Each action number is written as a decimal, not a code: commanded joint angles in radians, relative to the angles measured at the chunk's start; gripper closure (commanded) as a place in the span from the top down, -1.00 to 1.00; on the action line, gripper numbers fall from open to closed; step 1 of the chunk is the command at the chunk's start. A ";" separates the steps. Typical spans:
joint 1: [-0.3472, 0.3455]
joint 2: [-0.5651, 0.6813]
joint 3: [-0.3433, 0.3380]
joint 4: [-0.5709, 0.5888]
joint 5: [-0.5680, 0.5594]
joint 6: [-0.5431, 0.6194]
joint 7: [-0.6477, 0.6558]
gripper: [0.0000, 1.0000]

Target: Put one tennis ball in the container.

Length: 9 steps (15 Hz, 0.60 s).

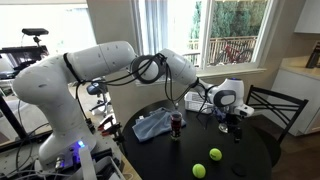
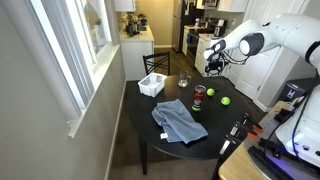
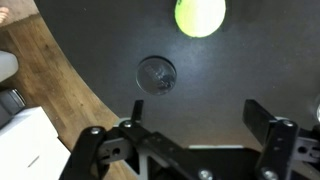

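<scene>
Two yellow-green tennis balls lie on the round black table (image 2: 160,140). They show in both exterior views (image 1: 215,154) (image 1: 199,170) (image 2: 210,92) (image 2: 225,101). One ball is at the top edge of the wrist view (image 3: 200,15). The white slotted container (image 2: 152,85) stands near the table's window side. My gripper (image 2: 213,68) (image 1: 232,118) hovers above the table, open and empty, with its fingers spread over bare tabletop in the wrist view (image 3: 195,125). It is apart from the balls and from the container.
A crumpled blue cloth (image 2: 178,120) (image 1: 152,125) lies mid-table. A dark-filled glass (image 2: 199,98) (image 1: 177,122) stands beside it. A clear glass (image 2: 183,80) (image 3: 156,75) stands close to the gripper. A black chair (image 1: 275,105) is at the table's far side, and the wooden floor (image 3: 50,70) shows past the table edge.
</scene>
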 commanded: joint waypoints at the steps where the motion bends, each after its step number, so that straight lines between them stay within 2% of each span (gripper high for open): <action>1: 0.009 -0.037 0.033 -0.142 0.025 0.205 -0.017 1.00; 9: 0.009 -0.059 0.131 -0.407 0.015 0.538 -0.030 1.00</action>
